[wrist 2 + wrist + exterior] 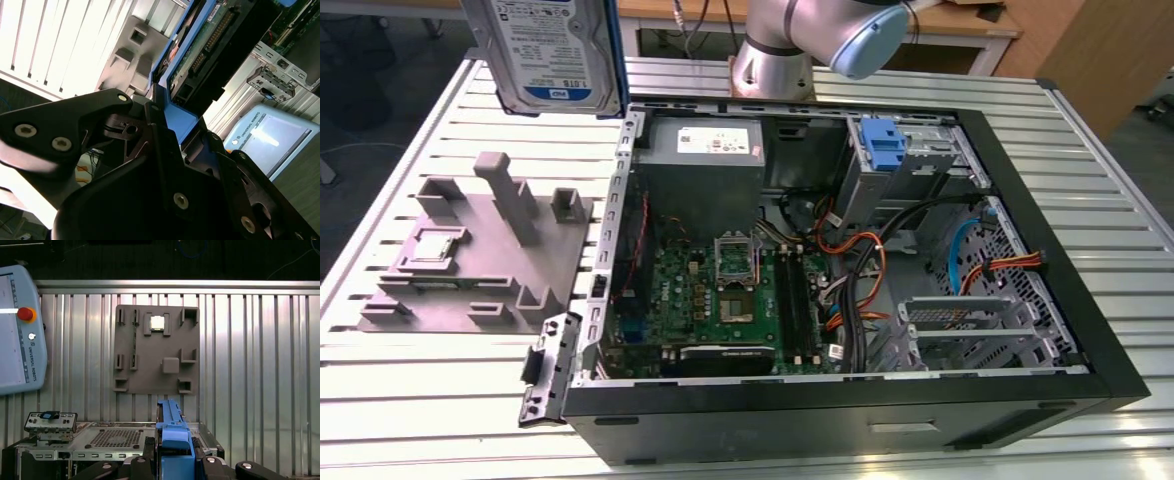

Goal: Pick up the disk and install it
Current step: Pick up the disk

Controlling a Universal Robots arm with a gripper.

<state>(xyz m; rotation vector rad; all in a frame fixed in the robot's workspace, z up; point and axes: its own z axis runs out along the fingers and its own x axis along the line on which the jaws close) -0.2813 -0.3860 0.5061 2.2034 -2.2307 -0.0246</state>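
Observation:
The disk [540,50], a silver drive with a white and blue label in a blue carrier frame, hangs upright in the air above the table's back corner on the exterior view's left, beside the open computer case [1067,330]. In the second wrist view my gripper [167,117] is shut on the disk [200,55], its black fingers clamping the blue frame, with the green circuit side showing. The first wrist view shows the disk's blue frame edge [174,432] standing between the gripper's [175,457] black fingers.
A grey holding fixture [480,250] lies on the slatted table at the exterior view's left, carrying a small square chip [158,322]. A bare blue bracket [887,145] sits in the case's drive bay. A teach pendant [20,335] lies beyond the table's edge.

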